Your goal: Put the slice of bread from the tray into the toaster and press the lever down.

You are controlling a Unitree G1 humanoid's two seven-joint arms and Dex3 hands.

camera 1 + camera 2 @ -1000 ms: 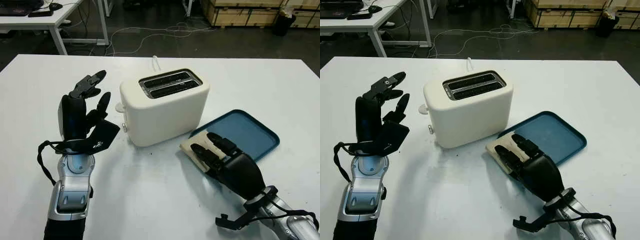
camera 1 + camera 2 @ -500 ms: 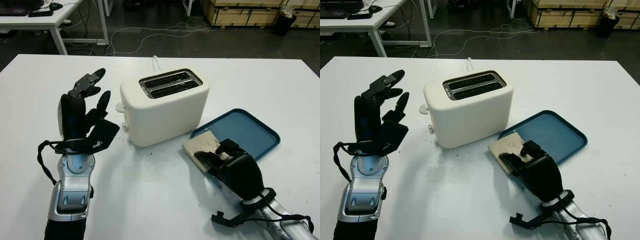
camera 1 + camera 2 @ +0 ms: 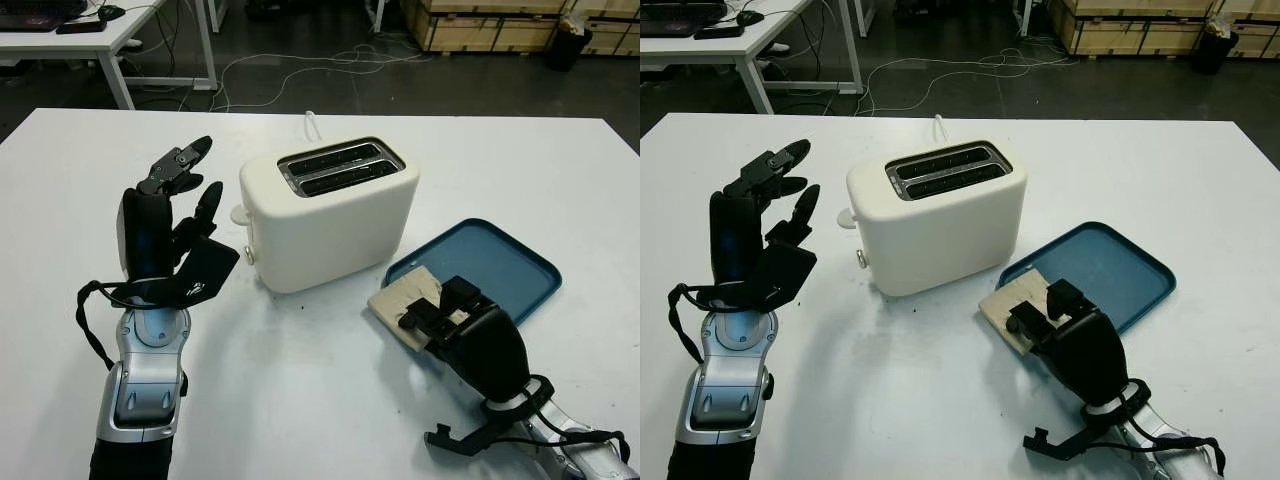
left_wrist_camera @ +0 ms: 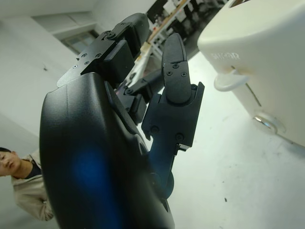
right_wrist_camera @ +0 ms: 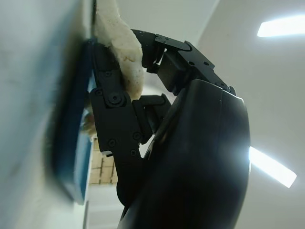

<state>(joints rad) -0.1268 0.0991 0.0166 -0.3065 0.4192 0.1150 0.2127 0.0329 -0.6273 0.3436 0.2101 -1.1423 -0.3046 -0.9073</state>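
White desk: right hand fingers clamped on bread edge at tray; soft, light, crumbly. Left hand open.

The toaster is cream-white with dark slots rimmed in silver metal. The tray is blue, and the slice of bread is pale beige. Both hands, the left hand and the right hand, are glossy black on silver-grey forearms. The table is plain white with a few small dark specks.
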